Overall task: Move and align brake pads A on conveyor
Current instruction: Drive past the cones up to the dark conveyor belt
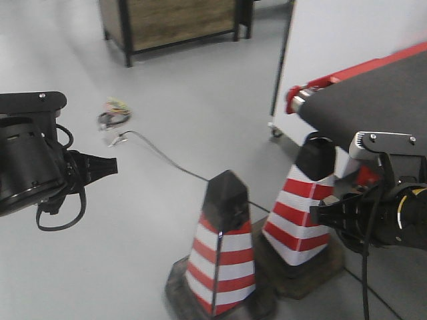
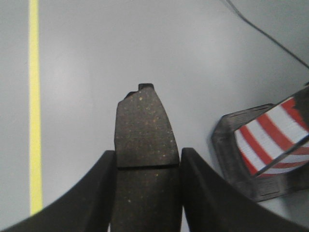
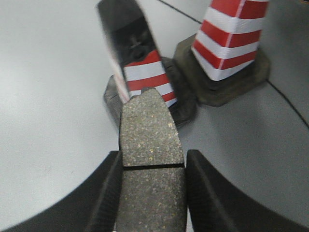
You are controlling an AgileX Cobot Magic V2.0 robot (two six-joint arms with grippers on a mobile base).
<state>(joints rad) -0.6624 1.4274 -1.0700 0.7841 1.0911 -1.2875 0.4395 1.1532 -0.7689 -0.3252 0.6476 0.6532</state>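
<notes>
Each gripper has one pad clamped between its jaws: left gripper point(image 2: 145, 193) grips a pad point(image 2: 144, 130), right gripper point(image 3: 152, 193) grips a pad point(image 3: 150, 130) (both over the floor). Belt point(image 1: 373, 107) is off to the right, w/ no pads seen on it; placing and lining up are likely still left.

Grey floor point(image 1: 200, 100), smooth. On it: 2 red-white striped cones point(image 1: 223, 253), just beside each other; thin dark cable point(image 1: 160, 157) trailing past; wire bundle point(image 1: 115, 112); yellow line point(image 2: 34, 106). Conveyor point(image 1: 373, 100) top bare where visible.
</notes>
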